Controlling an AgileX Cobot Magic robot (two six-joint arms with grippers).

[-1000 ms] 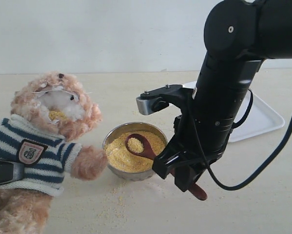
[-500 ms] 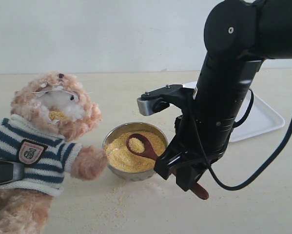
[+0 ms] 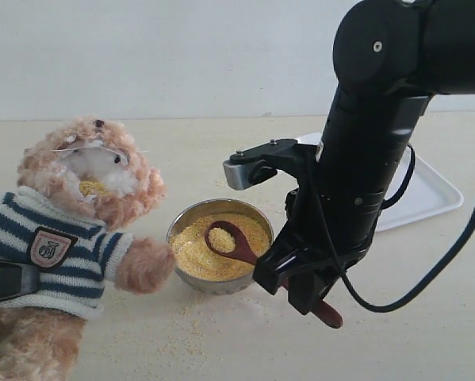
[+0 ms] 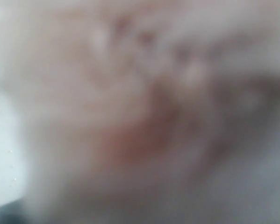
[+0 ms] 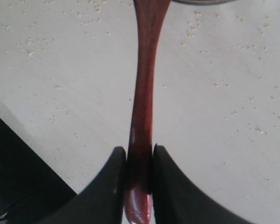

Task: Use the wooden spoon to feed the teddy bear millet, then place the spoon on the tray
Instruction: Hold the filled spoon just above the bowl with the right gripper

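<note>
The wooden spoon [image 3: 235, 244] hangs tilted over the metal bowl [image 3: 209, 284]. Its small oval end sits just above the millet [image 3: 193, 248] that fills the bowl and carries a little heap of grains. Its handle slopes down and out past the bowl's rim, on the side away from the teddy bear [image 3: 78, 230].

The right claw [image 3: 300, 290] is clamped on the far end of that handle, just outside the bowl and above the surface [image 3: 427, 325]. In the right wrist view the two dark fingers [image 5: 112, 186] press the handle of the wooden spoon [image 5: 142, 93] from both sides with no gap. The right claw [image 5: 139, 156] leaves only the handle's tip sticking out behind them.

Loose grains lie scattered on the surface [image 5: 224, 116] around the bowl, thickest on the near side of it.

The teddy bear sits just beside the bowl, one furry paw touching the bowl's wall. Its face is turned up, with a patch of yellow grains at its white muzzle.

A dark part of the left claw [image 3: 7, 282] lies across the bear's striped sweater, on the side of the bear away from the bowl. The left wrist view shows only blurred pale fur, so I cannot tell whether that claw is open or closed.

The tray [image 3: 427, 198] lies flat on the surface beyond the bowl, well apart from it, partly hidden by the right arm.
</note>
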